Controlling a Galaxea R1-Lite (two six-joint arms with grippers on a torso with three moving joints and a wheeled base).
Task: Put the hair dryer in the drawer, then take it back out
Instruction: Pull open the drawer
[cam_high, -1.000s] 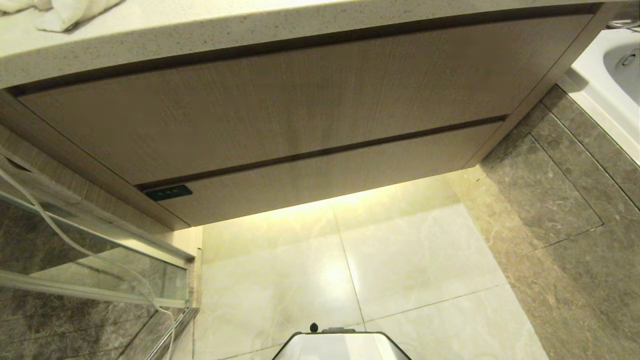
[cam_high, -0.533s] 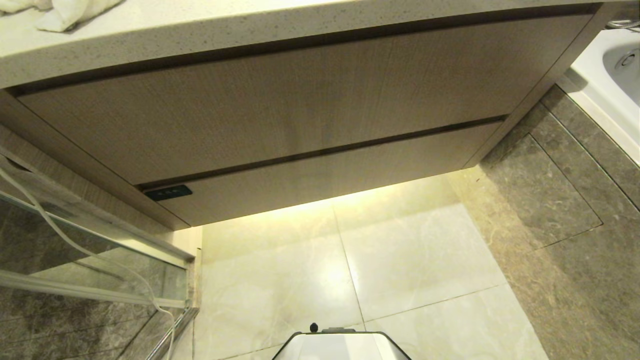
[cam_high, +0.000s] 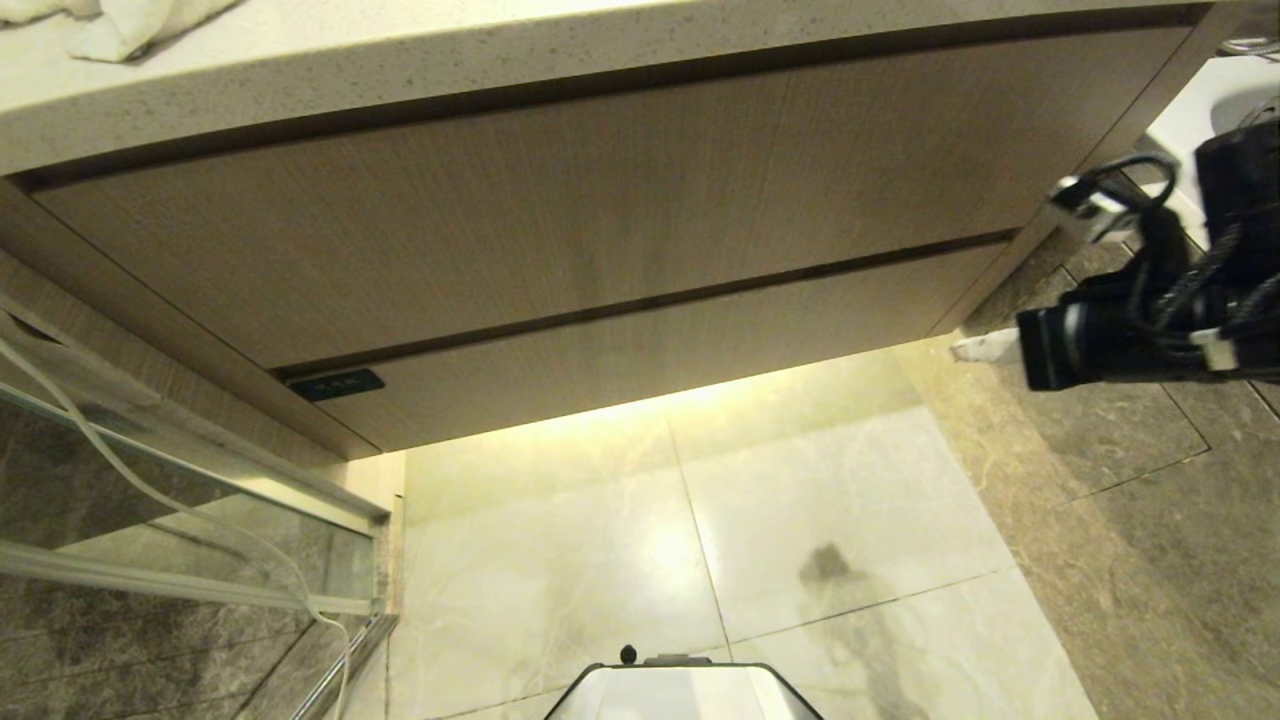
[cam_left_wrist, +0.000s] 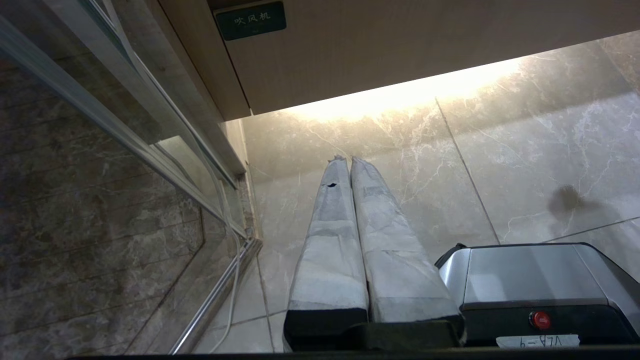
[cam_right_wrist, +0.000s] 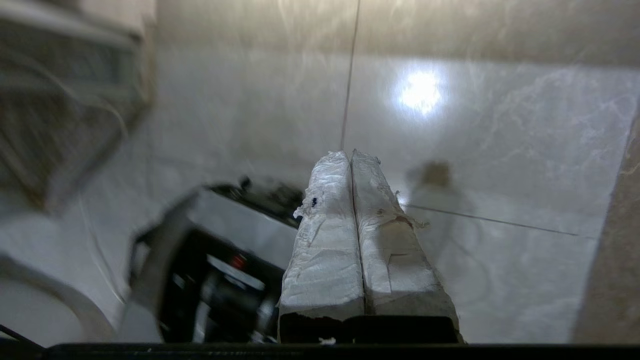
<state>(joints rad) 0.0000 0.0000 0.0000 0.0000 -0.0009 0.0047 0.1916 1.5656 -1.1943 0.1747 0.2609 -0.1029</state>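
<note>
Nearest in the head view is the robot's grey base (cam_high: 683, 690), standing on the glossy cream marble floor tiles (cam_high: 830, 520). The left hand (cam_left_wrist: 348, 161) hangs low beside that base, its two tape-wrapped fingers (cam_left_wrist: 330, 235) pressed together with nothing between them, pointing at the floor short of the cabinet. At the left stands a glass shower partition with a metal frame (cam_high: 190, 590), a thin white cable (cam_high: 150, 490) trailing down it. The right hand (cam_high: 985, 348) is at the right edge, out over the darker grey stone tiles (cam_high: 1120, 440), just off the right end of the cabinet; its wrapped fingers (cam_right_wrist: 325, 240) are closed flat against each other and hold nothing. Farther back, the wide, shallow light-brown wood-grain drawer (cam_high: 660, 350) is closed, with a small dark plate (cam_high: 335, 384) at its left end, and it lies to the left of the right hand, apart from it. Above it is the taller wood-grain panel (cam_high: 560, 200), then the pale speckled stone bench (cam_high: 400, 50) with a white towel (cam_high: 120, 25) at its far left. The hair dryer is not visible in any view.
</note>
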